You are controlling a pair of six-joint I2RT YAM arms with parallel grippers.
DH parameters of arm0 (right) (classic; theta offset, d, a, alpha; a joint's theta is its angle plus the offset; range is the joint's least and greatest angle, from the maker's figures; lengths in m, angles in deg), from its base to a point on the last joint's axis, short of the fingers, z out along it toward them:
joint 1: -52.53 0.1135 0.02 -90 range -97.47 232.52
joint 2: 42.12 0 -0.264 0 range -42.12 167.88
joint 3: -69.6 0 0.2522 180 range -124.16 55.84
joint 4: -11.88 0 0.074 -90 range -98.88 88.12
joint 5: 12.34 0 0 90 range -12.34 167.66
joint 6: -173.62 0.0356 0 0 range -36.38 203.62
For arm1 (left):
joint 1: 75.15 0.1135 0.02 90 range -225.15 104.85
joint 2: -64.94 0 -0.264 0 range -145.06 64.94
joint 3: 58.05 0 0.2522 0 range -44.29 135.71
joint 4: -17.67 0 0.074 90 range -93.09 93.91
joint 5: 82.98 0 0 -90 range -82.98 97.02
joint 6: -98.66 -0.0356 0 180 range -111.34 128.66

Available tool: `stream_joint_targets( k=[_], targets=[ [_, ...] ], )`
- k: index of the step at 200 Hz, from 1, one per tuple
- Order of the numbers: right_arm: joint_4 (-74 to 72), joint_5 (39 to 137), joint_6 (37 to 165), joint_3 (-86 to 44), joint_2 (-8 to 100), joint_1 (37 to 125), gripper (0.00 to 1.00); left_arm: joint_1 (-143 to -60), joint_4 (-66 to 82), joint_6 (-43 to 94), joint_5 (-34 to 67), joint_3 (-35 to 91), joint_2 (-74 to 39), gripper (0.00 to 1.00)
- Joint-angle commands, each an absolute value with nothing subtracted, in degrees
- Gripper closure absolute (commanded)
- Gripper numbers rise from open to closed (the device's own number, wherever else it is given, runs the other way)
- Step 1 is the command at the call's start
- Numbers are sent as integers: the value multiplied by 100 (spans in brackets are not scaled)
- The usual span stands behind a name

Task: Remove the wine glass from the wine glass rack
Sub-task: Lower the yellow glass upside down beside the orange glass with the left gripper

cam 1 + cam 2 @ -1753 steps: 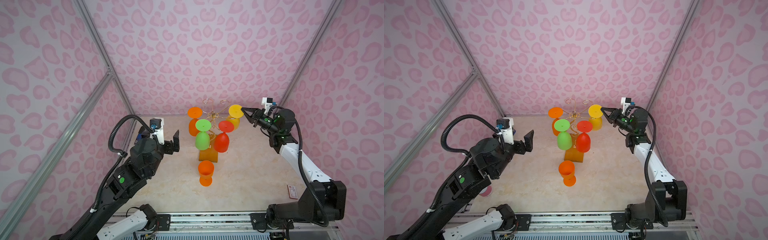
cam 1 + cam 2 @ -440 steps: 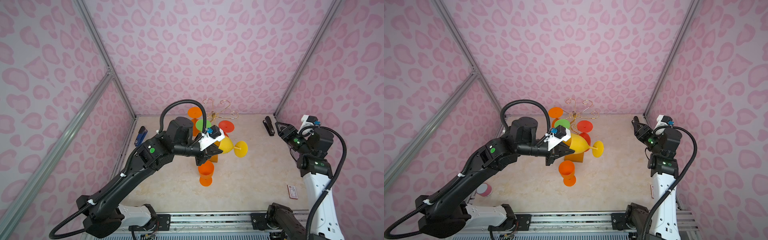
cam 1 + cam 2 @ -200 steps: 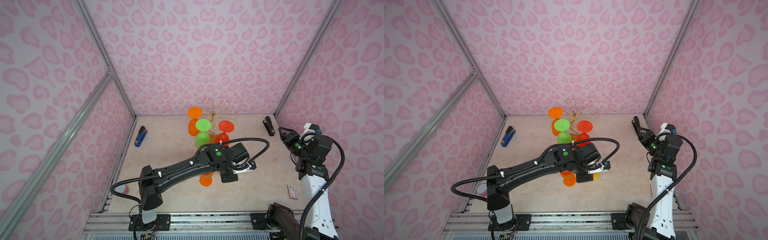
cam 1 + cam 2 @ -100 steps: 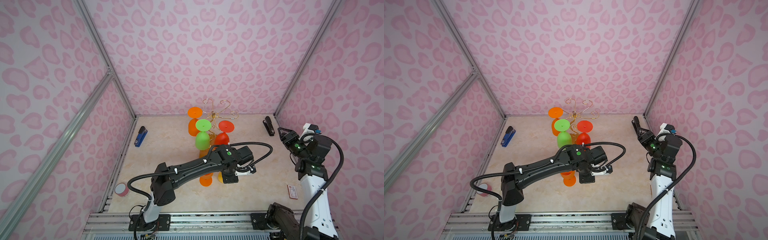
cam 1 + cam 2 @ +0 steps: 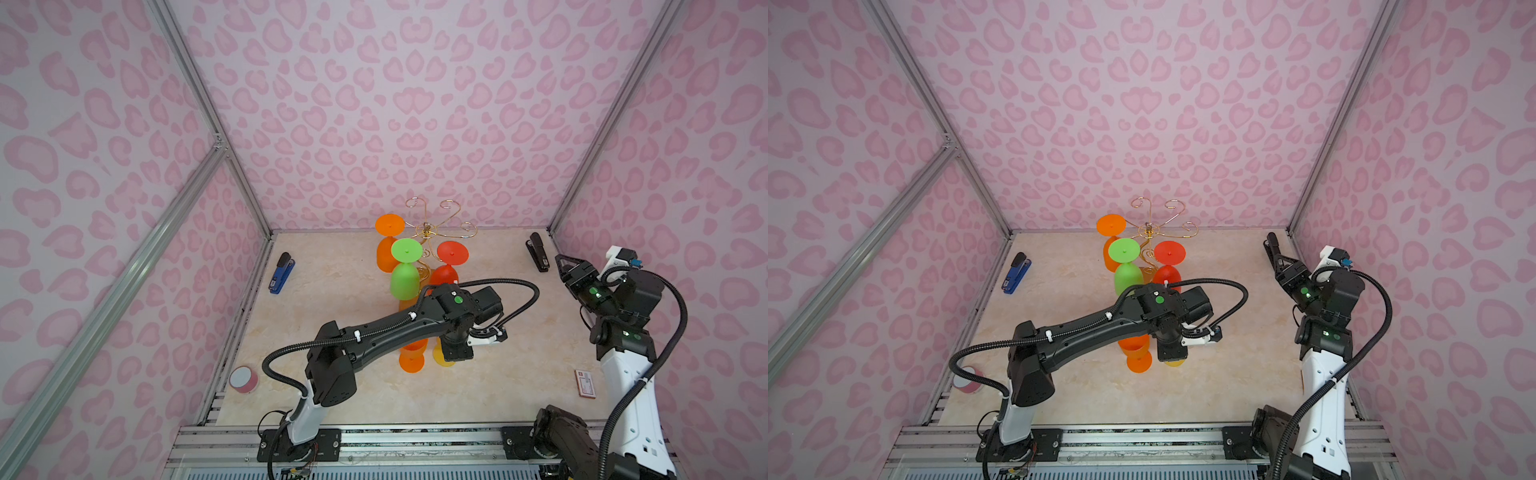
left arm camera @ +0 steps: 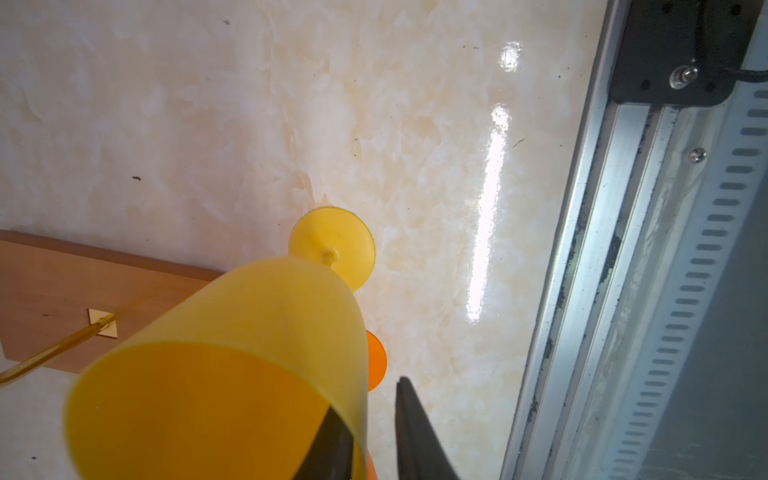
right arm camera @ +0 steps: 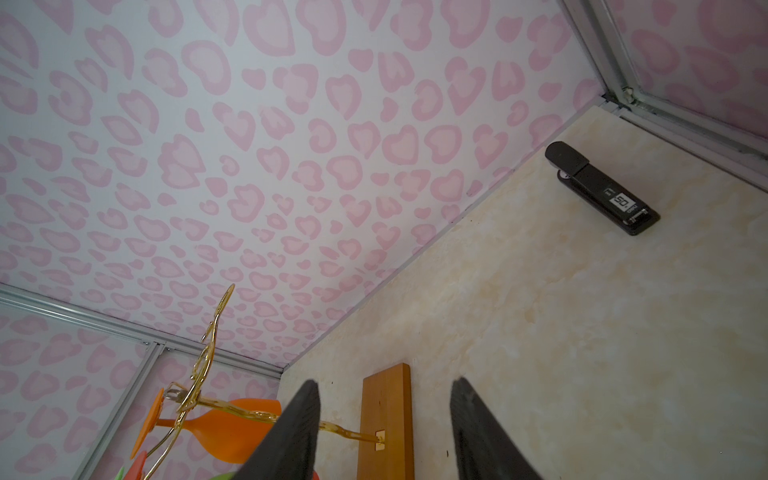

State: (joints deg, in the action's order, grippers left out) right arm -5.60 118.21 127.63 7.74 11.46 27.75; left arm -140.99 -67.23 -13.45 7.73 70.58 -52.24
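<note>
A white label (image 7: 622,202) on the black stapler (image 7: 590,183), lying at about 2 o'clock on the marble-look tabletop (image 5: 332,303), carries the only legible marking: what appears to be the figure "50" in black. A smaller line of print beside it is too fine to read. The white sticker (image 5: 273,284) on the blue stapler (image 5: 282,270) at 10 o'clock and the printing on the small red-and-white card (image 5: 585,383) at 4 o'clock are both too small to make out.

Left tool (image 6: 365,401) slightly parted, right tool (image 7: 384,384) spread
</note>
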Motion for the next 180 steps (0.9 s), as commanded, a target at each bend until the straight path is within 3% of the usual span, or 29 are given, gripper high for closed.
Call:
stream_joint_targets(
  k=[1, 31, 73, 92, 180],
  targets=[
    [-370, 11895, 12774, 811, 1167, 2774, 49, -14076, -6893, -1358, 903, 7165, -5272, 72],
    [-372, 11897, 12774, 803, 1176, 2774, 49, -14054, -6969, -1336, 821, 7350, -5228, 65],
    [-339, 11923, 12791, 794, 1166, 2774, 49, -14053, -7118, -1257, 563, 7710, -4944, 36],
    [-320, 11939, 12805, 798, 1180, 2774, 49, -14054, -7195, -1219, 396, 7842, -4772, 28],
    [-185, 12030, 12966, 846, 1176, 2774, 49, -14177, -6824, -1165, 960, 7911, -3003, 24]
  ],
)
